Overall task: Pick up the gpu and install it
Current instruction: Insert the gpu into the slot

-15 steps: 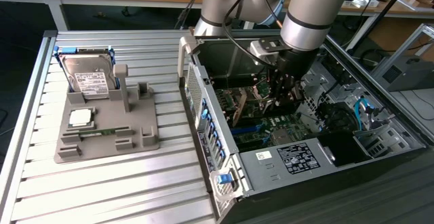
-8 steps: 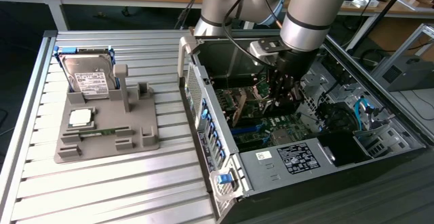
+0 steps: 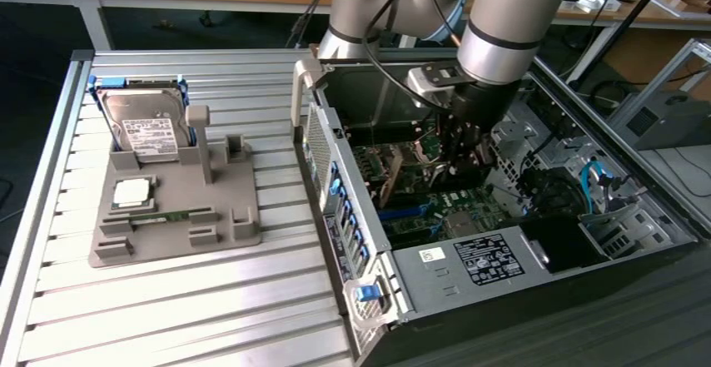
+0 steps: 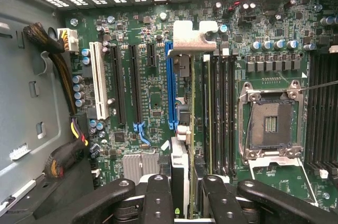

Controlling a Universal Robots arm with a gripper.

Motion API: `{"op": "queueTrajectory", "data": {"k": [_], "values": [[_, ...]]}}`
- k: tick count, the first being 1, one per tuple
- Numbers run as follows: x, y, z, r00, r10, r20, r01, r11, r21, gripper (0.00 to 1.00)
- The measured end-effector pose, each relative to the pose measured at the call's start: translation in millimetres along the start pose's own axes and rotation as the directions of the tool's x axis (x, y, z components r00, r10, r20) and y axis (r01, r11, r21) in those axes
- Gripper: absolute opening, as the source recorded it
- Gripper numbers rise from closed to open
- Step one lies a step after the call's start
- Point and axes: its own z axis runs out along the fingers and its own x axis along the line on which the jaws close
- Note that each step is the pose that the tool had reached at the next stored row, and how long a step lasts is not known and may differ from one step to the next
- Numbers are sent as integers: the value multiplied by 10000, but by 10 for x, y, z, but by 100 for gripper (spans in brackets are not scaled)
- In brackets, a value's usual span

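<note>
From the exterior view the gripper (image 3: 461, 146) is down inside the case (image 3: 333, 159), over the motherboard (image 3: 444, 205). On the wrist view it's pinching the gpu (image 4: 182, 129) edge-on, right beside the blue slot (image 4: 170, 84), so picked up but not seated yet.

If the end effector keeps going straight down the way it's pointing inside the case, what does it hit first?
The end effector holds the gpu edge-on, so the card leads. Straight on, it would likely meet the motherboard, at or just beside the blue slot. How far off the board is cannot be judged.
</note>
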Motion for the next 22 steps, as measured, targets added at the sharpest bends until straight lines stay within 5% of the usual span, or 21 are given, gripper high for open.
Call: {"op": "queueTrajectory", "data": {"k": [13, 17, 22], "values": [[11, 85, -3, 10000, -44, 4, 44, 10000, 0, 27], [16, 106, -3, 9989, -473, 42, 473, 9989, 12, 27], [43, 218, -8, 9986, -520, 46, 520, 9986, 13, 27]]}}
